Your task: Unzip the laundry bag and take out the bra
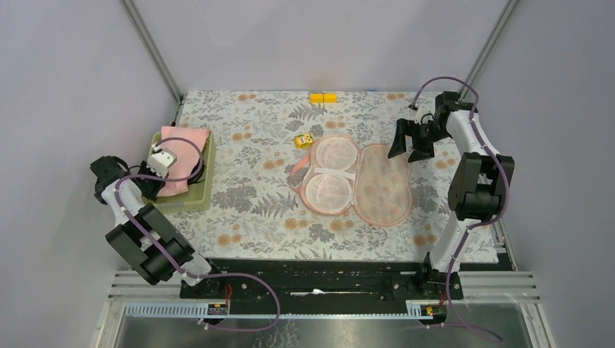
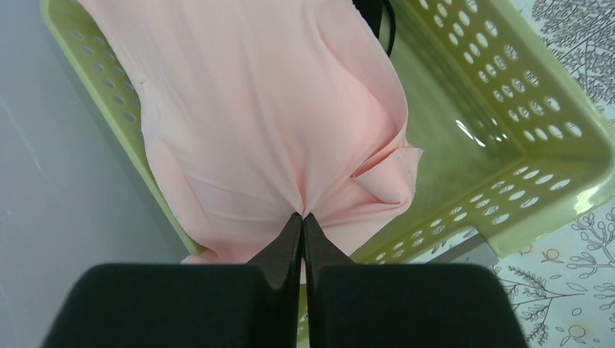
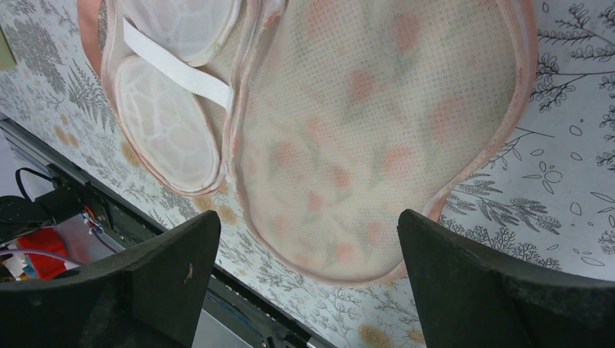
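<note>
The laundry bag [image 1: 355, 181] lies unzipped and spread flat at mid-table, two round white mesh cups on its left half. In the right wrist view the laundry bag [image 3: 377, 123] fills much of the frame, mesh lining up. My right gripper [image 1: 407, 152] hovers open by its right half; nothing sits between the right gripper's [image 3: 308, 217] fingers. The bra [image 1: 183, 141], plain pale pink, drapes over the green basket [image 1: 207, 190] at the left. My left gripper [image 2: 302, 216] is shut on the bra [image 2: 261, 109], whose folds gather at the fingertips. From above, the left gripper [image 1: 161, 168] sits over the basket.
The pale green perforated basket [image 2: 551, 181] stands at the table's left edge, with a bit of something black at the middle of its right side. A yellow block [image 1: 323, 97] lies at the back edge and a small yellow object [image 1: 304, 140] just left of the bag.
</note>
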Available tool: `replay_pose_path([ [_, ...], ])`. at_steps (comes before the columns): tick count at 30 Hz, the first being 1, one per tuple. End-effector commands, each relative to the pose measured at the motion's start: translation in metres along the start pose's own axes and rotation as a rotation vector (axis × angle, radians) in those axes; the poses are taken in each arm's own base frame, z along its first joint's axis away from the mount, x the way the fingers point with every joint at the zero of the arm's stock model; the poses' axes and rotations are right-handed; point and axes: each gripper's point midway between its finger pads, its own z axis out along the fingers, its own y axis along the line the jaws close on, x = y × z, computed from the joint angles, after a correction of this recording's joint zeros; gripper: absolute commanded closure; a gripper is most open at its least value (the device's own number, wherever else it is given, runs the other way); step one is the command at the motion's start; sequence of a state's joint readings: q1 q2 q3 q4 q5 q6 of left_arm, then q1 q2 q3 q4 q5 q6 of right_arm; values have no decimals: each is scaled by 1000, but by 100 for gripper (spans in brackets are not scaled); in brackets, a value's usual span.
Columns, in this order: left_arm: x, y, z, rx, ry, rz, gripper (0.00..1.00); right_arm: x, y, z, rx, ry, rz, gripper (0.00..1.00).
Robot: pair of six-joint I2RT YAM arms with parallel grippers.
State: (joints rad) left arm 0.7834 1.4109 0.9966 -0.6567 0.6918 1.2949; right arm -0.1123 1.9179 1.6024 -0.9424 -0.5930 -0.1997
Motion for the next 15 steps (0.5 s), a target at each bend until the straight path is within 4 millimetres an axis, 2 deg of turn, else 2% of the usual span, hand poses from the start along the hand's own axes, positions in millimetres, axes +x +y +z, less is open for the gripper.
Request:
replay_pose_path([
  [1, 6, 1, -12, -22, 7, 32, 100, 7, 5, -4, -18, 13, -5, 0],
  [13, 11, -22, -14, 58, 11, 24, 100, 8, 5, -4, -18, 15, -6, 0],
  [14, 12, -24, -13, 69, 12, 18, 93, 8, 6, -4, -19, 15, -6, 0],
  [15, 12, -25, -14, 71, 14, 10, 80, 8, 6, -4, -19, 14, -7, 0],
])
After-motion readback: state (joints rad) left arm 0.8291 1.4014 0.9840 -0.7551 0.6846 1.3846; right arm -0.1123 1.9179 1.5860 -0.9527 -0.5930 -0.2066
